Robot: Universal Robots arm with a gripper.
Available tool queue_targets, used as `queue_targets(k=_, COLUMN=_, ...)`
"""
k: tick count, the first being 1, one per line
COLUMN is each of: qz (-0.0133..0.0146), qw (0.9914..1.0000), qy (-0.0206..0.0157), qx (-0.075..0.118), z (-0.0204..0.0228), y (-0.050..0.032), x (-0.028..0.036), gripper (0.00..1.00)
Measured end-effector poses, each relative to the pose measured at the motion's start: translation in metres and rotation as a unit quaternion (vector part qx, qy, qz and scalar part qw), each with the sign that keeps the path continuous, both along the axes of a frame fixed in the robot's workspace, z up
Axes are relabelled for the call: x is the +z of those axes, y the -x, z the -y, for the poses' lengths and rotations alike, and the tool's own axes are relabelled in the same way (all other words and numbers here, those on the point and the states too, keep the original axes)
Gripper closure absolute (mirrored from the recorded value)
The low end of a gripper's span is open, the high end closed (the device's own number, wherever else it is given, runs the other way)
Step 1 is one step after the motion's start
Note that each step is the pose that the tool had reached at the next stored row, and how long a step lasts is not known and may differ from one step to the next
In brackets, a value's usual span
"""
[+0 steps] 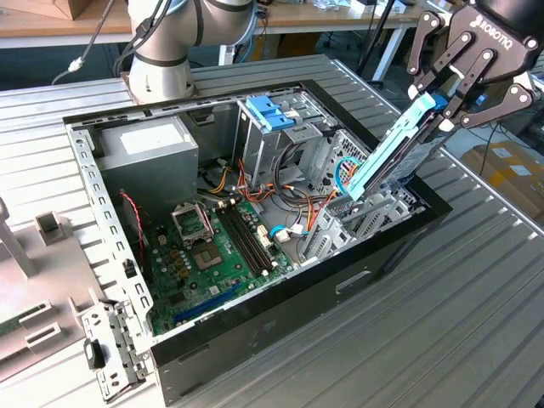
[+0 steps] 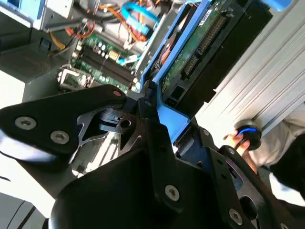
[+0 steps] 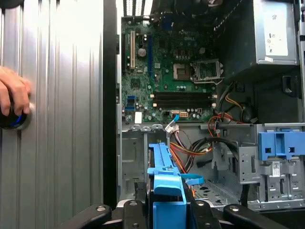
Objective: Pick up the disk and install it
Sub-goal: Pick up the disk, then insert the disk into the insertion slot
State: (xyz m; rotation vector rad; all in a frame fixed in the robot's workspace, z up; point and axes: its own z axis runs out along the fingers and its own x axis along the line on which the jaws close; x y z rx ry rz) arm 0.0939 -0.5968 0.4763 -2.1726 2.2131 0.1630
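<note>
Your gripper (image 1: 444,104) is clamped on the disk (image 1: 415,157), which hangs tilted over the case (image 1: 280,310) edge at the exterior view's right, its lower end near the drive bay (image 1: 374,223). Pick-up looks done and you're at insertion. Seating it, I judge, calls for squaring the blue rails (image 1: 387,146) with the bay.

My gripper (image 1: 442,106) holds the disk (image 1: 387,157) tilted above the end of the case (image 1: 280,293) at the exterior view's right. The power supply (image 1: 153,149) fills the opposite far corner, with the motherboard (image 1: 212,255) before it.
</note>
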Motion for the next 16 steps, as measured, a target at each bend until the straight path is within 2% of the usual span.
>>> queue_targets(k=1, qz=0.0159, qw=0.99987, qy=0.0, qx=0.0, z=0.0, y=0.0002, x=-0.0002, gripper=0.63)
queue_targets(k=2, qz=0.0209, qw=0.99978, qy=0.0, qx=0.0, z=0.0001, y=0.0002, x=-0.0003, gripper=0.63)
queue_targets(k=5, qz=0.0212, qw=0.99978, qy=0.0, qx=0.0, z=0.0, y=0.0002, x=-0.0002, gripper=0.63)
queue_targets(k=7, qz=0.0224, qw=0.99975, qy=0.0, qx=0.0, z=0.0, y=0.0002, x=-0.0002, gripper=0.63)
queue_targets(k=16, qz=0.0225, qw=0.99975, qy=0.0, qx=0.0, z=0.0, y=0.003, x=-0.0002, gripper=0.63)
